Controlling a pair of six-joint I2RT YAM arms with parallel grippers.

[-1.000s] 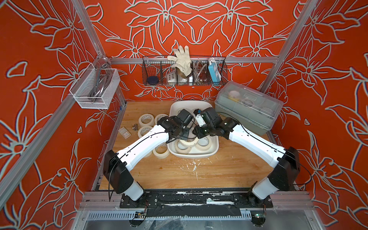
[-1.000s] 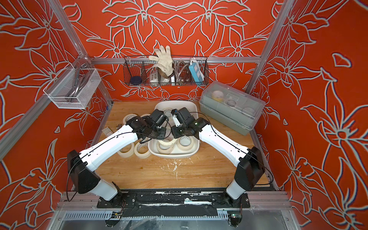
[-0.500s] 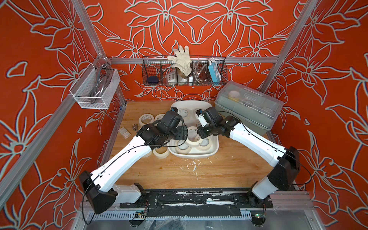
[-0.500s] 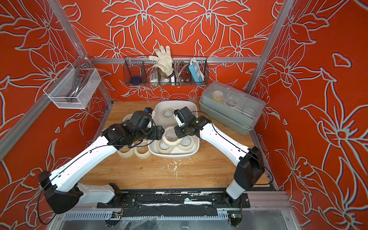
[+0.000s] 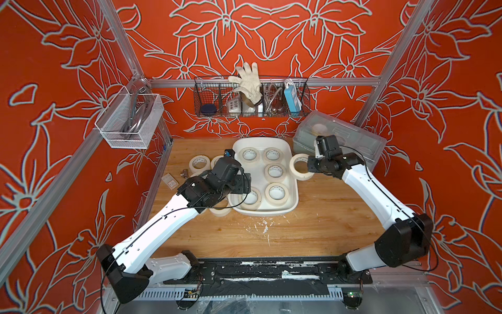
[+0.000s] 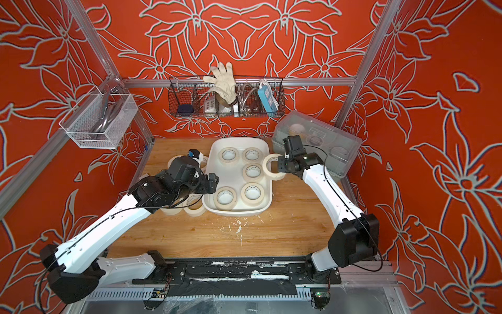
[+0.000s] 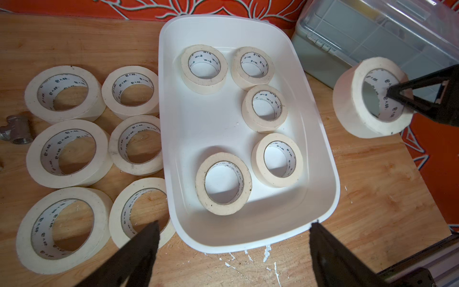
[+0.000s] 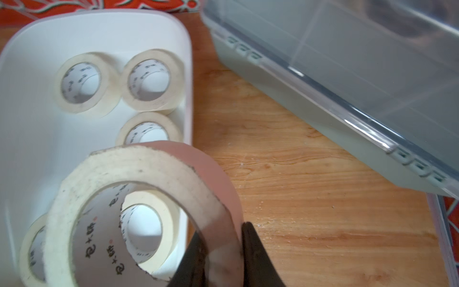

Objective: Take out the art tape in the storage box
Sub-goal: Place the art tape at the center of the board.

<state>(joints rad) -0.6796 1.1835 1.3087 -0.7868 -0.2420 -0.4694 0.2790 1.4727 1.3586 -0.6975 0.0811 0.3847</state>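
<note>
Art tape (image 7: 347, 109) hangs by one wall from your right tool (image 8: 223, 246); a jerk could drop it. Your left tool (image 7: 233, 226), wide and empty, may bump the storage box (image 7: 211, 124) at centre.

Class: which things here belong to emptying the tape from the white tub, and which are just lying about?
Job: storage box, five rolls inside, held roll in right gripper, six rolls set out, open left gripper.
Lying about: lidded grey box, pipe fitting, glove, wire baskets.
</note>
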